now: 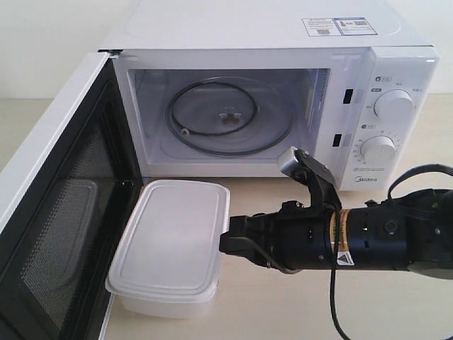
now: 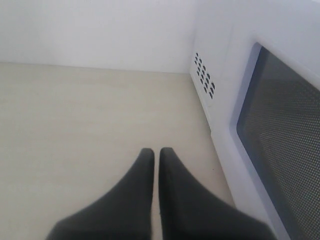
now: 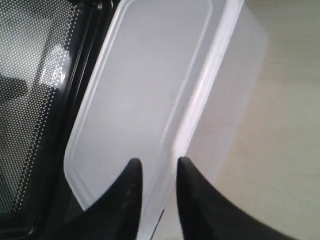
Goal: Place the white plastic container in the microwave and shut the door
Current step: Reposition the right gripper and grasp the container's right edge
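The white plastic container (image 1: pixel 173 237) rests on the table in front of the microwave (image 1: pixel 283 35), lid on, close beside the door (image 1: pixel 49 212), which is swung wide open. My right gripper (image 1: pixel 225 237) reaches in from the right and is slightly open around the container's right rim. In the right wrist view, my right gripper (image 3: pixel 159 162) has one finger over the lid and the other against the wall of the container (image 3: pixel 150 90). My left gripper (image 2: pixel 156 152) is shut and holds nothing, hovering over the table beside the door's outer face (image 2: pixel 280 125). It does not show in the exterior view.
The microwave's cavity holds only a glass turntable (image 1: pixel 226 117). Two dials (image 1: pixel 393 105) sit on its right panel. A cable (image 1: pixel 333 297) hangs from the right arm. The inner black face of the door (image 3: pixel 35 100) lies right next to the container. Vent holes (image 2: pixel 205 75) mark the microwave's side.
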`<state>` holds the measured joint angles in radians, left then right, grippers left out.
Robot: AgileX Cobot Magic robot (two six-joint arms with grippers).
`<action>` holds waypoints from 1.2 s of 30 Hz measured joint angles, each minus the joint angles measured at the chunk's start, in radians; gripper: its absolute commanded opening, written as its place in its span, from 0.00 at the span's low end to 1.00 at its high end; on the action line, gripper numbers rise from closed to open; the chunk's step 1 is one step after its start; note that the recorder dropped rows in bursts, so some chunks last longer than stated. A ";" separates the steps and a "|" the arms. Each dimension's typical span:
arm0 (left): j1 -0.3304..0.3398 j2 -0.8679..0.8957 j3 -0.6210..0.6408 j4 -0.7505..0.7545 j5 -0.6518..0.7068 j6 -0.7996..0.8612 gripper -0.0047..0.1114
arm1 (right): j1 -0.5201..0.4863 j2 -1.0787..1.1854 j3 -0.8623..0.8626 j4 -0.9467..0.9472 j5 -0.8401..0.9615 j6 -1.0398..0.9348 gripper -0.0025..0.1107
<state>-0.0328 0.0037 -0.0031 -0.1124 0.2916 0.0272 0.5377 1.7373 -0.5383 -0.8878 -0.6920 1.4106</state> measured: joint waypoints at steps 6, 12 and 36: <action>0.000 0.000 0.000 0.000 0.000 0.000 0.08 | 0.000 0.011 -0.009 0.002 0.059 0.132 0.27; 0.000 0.000 0.000 0.000 0.000 0.000 0.08 | 0.000 0.064 -0.024 0.009 0.030 0.174 0.26; 0.000 0.000 0.000 0.000 0.000 0.000 0.08 | 0.000 0.104 -0.103 -0.033 0.030 0.252 0.41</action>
<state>-0.0328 0.0037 -0.0031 -0.1124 0.2916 0.0272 0.5377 1.8410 -0.6412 -0.9207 -0.6616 1.6627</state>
